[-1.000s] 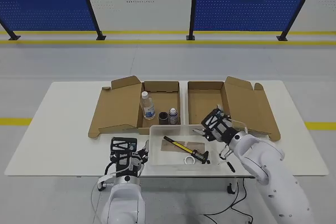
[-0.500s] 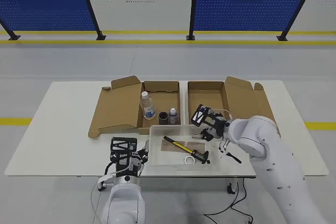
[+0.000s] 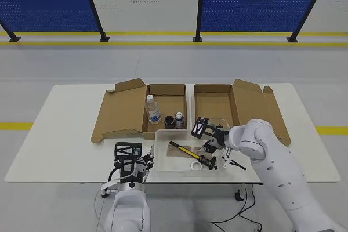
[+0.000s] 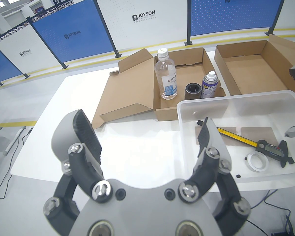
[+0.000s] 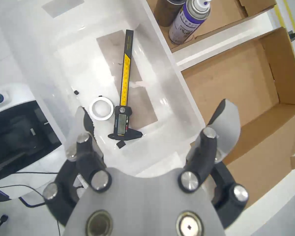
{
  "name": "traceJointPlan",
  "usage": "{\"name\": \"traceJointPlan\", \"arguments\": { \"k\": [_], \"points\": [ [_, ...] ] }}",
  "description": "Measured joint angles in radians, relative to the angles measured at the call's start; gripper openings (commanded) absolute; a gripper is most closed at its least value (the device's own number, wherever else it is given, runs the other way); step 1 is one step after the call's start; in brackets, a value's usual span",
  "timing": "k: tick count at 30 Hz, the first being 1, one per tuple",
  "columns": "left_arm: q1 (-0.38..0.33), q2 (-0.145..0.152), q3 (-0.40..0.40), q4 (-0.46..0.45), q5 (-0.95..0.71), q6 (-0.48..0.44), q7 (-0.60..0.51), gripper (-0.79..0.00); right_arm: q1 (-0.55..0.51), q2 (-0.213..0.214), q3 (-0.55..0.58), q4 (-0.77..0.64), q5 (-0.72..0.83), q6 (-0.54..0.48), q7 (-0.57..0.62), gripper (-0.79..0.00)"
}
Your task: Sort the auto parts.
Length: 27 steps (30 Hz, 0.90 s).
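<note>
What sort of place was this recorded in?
Likely a factory or industrial hall: blue perforated partition panels, yellow floor lines, and a table with cardboard boxes and a digital caliper.

A dark logo with one word stands on the white perforated partition panels (image 4: 143, 15), and the same on the blue partition panels (image 4: 72, 35). The clear plastic water bottle (image 4: 167, 79) and the purple spray can (image 4: 209, 85) carry printed labels, seemingly too small to read. Black graduations line the yellow-and-black digital caliper (image 5: 125, 74).
</note>
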Motion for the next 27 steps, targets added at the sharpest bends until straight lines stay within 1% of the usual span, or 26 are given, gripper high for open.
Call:
{"name": "traceJointPlan", "arguments": {
  "k": [17,20,23,25,27],
  "points": [
    [0.000,0.000,0.000,0.000,0.000,0.000,0.000,0.000,-0.001,0.000,0.000,-0.001,-0.001,0.003,-0.001,0.000],
    [0.000,0.000,0.000,0.000,0.000,0.000,0.000,0.000,0.000,0.002,-0.005,0.015,-0.016,-0.005,-0.026,0.000],
    [0.000,0.000,0.000,0.000,0.000,0.000,0.000,0.000,0.015,-0.001,-0.021,0.039,0.013,-0.019,-0.043,0.000],
    [0.000,0.000,0.000,0.000,0.000,0.000,0.000,0.000,0.028,-0.005,-0.040,0.051,0.033,-0.007,-0.017,0.000],
    [0.000,0.000,0.000,0.000,0.000,0.000,0.000,0.000,0.039,-0.009,-0.054,0.055,0.051,0.026,0.015,0.000]
  ]
}}
